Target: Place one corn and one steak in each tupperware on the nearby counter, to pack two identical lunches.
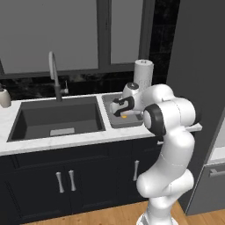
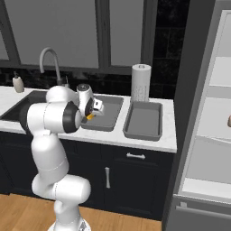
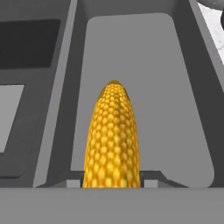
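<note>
My gripper [image 3: 113, 179] is shut on a yellow-orange corn [image 3: 113, 135], which points away from the hand. It hangs just above the floor of the left grey tupperware [image 3: 175, 109]. From the base views, the gripper [image 1: 124, 115] [image 2: 91, 115] hovers low over that tupperware [image 1: 110, 119] [image 2: 110, 113] next to the sink, and the corn [image 1: 124, 117] [image 2: 90, 117] peeks out under it. The second tupperware [image 2: 143, 120] sits to the right on the white counter [image 2: 153, 142] with nothing in it. The steak is out of view.
A dark sink [image 1: 57, 118] with a tall faucet [image 1: 53, 74] lies left of the trays. A paper towel roll [image 2: 140, 81] stands behind them, a soap bottle [image 2: 18, 83] at far left. An open fridge [image 2: 212, 113] stands right, with a small tan thing [image 2: 228, 121] at the frame edge.
</note>
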Available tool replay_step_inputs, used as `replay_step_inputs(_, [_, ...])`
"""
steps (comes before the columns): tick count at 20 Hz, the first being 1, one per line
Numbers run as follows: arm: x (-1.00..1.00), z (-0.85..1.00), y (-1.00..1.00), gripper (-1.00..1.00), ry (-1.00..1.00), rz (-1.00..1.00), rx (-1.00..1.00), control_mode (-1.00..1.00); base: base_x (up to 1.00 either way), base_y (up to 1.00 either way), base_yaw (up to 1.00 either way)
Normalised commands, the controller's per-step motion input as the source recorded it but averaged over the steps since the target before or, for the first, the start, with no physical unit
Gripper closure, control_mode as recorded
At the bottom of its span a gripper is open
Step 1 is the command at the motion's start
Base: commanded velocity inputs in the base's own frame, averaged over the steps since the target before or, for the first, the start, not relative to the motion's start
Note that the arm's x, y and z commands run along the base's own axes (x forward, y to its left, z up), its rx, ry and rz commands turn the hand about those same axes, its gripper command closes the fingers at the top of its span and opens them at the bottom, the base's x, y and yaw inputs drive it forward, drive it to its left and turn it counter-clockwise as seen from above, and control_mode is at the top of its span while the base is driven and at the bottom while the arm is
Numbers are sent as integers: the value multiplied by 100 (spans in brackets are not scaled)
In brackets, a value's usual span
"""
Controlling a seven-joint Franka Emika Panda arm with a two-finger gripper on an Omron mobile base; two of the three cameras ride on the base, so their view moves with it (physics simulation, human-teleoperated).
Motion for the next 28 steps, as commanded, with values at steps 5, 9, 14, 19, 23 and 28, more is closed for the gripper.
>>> replay_step_inputs(5, [6,-4,0,100,0,0,0,-100,0,0,0])
replay_step_inputs(9, [5,-4,0,100,0,0,0,-100,0,0,0])
replay_step_inputs(14, [3,-1,0,100,0,0,0,-100,0,0,0])
replay_step_inputs(19, [5,0,0,-100,0,0,0,-100,0,0,0])
replay_step_inputs(23, [4,-4,0,-100,0,1,0,-100,0,0,0])
replay_step_inputs(28, [0,-8,0,-100,0,1,0,-100,0,0,0])
